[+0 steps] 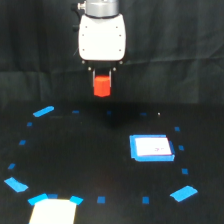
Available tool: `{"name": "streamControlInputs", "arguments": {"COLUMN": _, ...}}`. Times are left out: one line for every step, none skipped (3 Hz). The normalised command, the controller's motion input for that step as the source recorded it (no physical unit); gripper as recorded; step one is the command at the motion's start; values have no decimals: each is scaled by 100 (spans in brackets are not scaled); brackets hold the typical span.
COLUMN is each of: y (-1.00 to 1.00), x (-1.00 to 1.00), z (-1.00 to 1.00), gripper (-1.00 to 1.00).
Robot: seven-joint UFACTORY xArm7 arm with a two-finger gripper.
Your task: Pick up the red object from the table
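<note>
The red object is a small orange-red block. It hangs in the air just under the white gripper head, well above the black table. My gripper is shut on the red object, with its light fingers at the block's left and right sides. The fingertips show along the block's sides. The block sits at the upper middle of the exterior view, in front of the dark backdrop.
A white-and-blue flat square lies on the table at the exterior view's right. Blue tape squares and strips, such as one strip, form a ring on the table. A pale rectangle sits at the bottom left edge.
</note>
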Motion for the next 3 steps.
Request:
{"name": "streamControlInputs", "arguments": {"y": -2, "x": 25, "z": 77, "gripper": -100}}
{"name": "streamControlInputs", "arguments": {"y": 8, "x": -26, "z": 71, "gripper": -100}}
{"name": "streamControlInputs", "arguments": {"y": -7, "x": -34, "z": 49, "gripper": -80}}
